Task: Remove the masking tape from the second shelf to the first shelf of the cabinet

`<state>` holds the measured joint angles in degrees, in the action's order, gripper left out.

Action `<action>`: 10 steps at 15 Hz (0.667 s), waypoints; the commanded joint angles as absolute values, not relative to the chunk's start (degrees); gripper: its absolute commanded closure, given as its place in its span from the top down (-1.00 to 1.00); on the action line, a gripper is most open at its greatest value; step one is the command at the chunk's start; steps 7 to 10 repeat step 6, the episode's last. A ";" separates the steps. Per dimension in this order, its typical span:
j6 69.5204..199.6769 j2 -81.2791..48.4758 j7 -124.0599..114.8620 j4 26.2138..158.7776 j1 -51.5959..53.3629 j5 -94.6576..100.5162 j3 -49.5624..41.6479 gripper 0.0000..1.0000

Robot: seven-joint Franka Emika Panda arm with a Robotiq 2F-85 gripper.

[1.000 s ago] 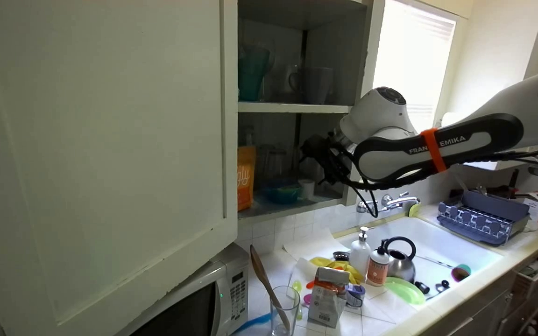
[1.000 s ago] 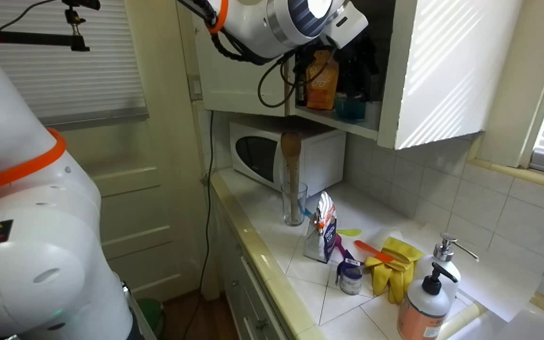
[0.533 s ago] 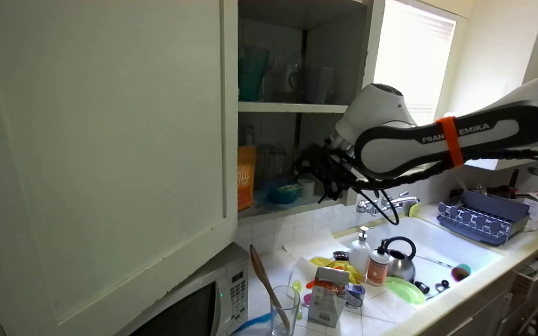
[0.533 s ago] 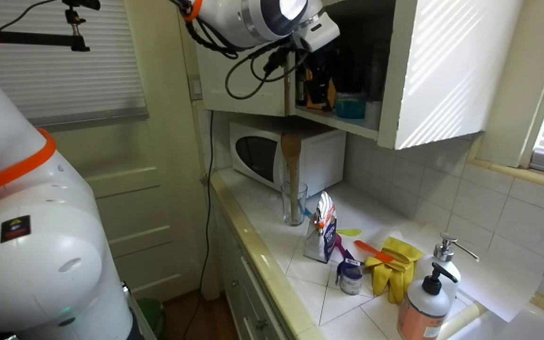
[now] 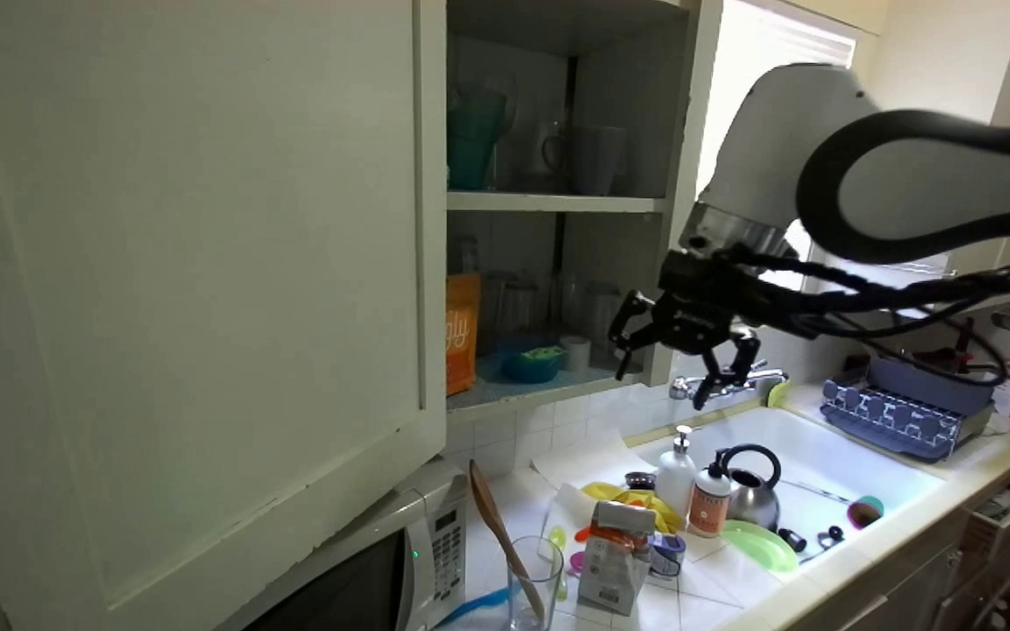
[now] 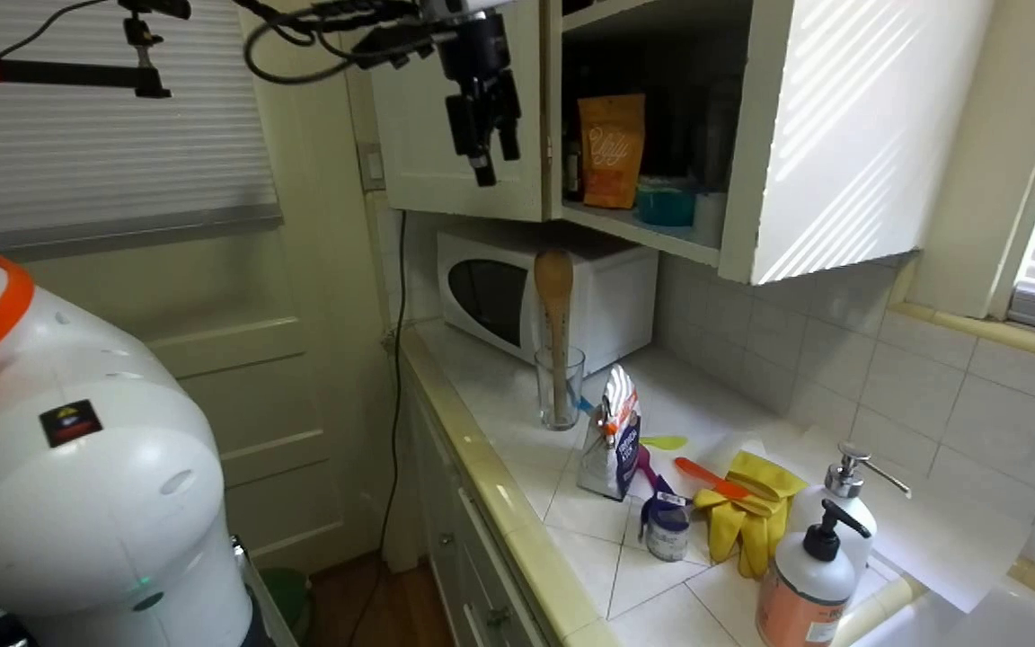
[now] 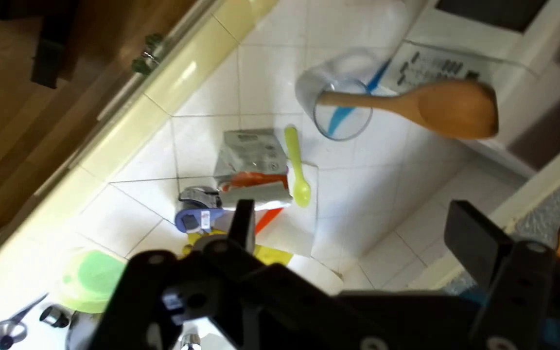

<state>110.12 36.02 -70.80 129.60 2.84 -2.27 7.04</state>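
Kitchen counter (image 6: 535, 449) cluttered, white cabinet (image 6: 868, 135) open above it. Just changed: gripper (image 5: 662, 386) was at the first shelf (image 5: 522, 397) a second ago, now it's pulled back, out in front of the cabinet. Jaws spread wide, nothing between them. Can't confirm which thing is the masking tape; best guess is the white cylinder (image 5: 575, 353) on that shelf, just beside the teal bowl (image 5: 529, 368), well apart from the jaws. If so, it's where the task wants it and this reads as the retreat. No lookalike spotted on the second shelf (image 5: 558, 202), but it's dim.
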 commanded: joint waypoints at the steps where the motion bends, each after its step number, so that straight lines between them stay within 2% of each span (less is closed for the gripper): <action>1: 94.02 40.50 -64.37 125.39 4.47 -4.97 8.21 1.00; 4: 85.07 40.06 -56.58 119.85 4.79 -5.09 8.23 1.00; 5: 88.61 41.45 -60.40 122.50 2.26 -4.72 10.03 1.00; 10: 87.05 41.47 -58.53 121.22 2.22 -4.78 10.04 1.00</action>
